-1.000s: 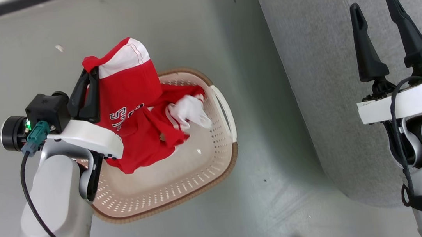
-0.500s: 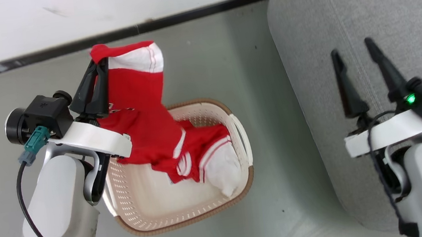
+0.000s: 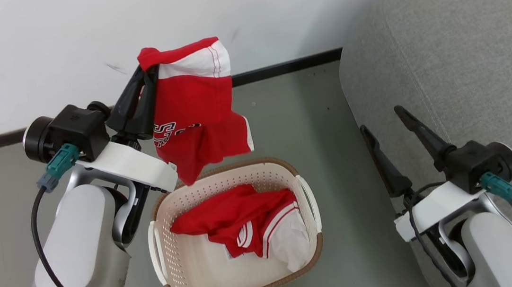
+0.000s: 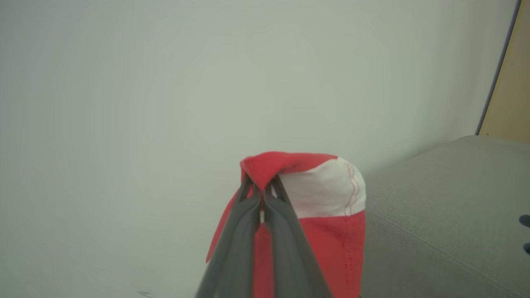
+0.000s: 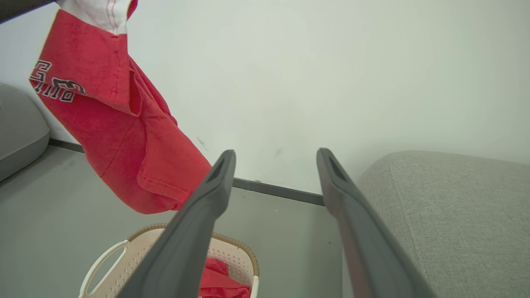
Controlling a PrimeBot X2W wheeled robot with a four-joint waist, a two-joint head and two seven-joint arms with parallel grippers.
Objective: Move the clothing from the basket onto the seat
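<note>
grey floor [image 3: 330, 121] below; red garment [image 3: 196, 116] pinched in my left gripper [image 3: 146, 74] has now come clear of the basket [image 3: 193, 269], it seems, ready for the seat [image 3: 455, 46]; right gripper [image 3: 379, 118] wide, empty.

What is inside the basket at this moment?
A crumpled red garment with a white panel and striped trim lies in the basket. What is beneath it is covered. A second garment hangs above, in the left gripper.

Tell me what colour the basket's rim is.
Brown, woven-look; the basket shows best in the head view.
</note>
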